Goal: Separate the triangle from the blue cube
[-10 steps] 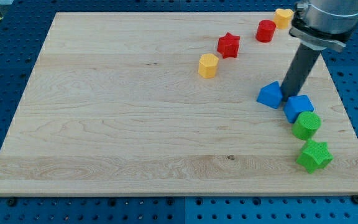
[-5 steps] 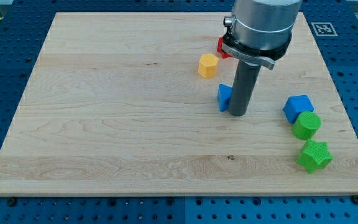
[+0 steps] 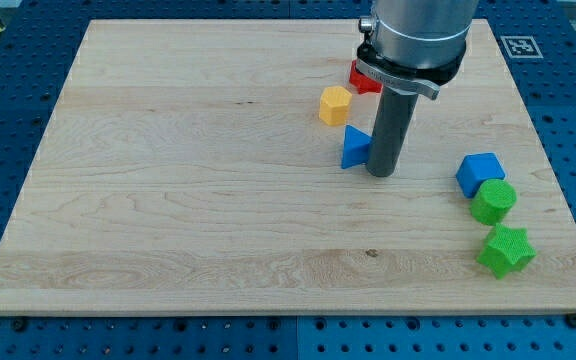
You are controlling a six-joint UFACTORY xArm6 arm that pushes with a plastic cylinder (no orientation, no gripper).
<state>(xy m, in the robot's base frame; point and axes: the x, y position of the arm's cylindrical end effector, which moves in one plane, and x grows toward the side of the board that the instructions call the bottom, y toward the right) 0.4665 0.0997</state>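
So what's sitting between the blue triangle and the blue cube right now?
In the camera view, my tip stands right beside the blue triangle; from there to the blue cube it's bare board.

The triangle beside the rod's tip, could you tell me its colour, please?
Blue; the blue triangle shows plainly in the camera view.

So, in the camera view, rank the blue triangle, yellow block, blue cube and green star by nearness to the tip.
From my tip:
1. Blue triangle, touching on the view's left.
2. Yellow block, up-left.
3. Blue cube, to the right.
4. Green star, bottom right.
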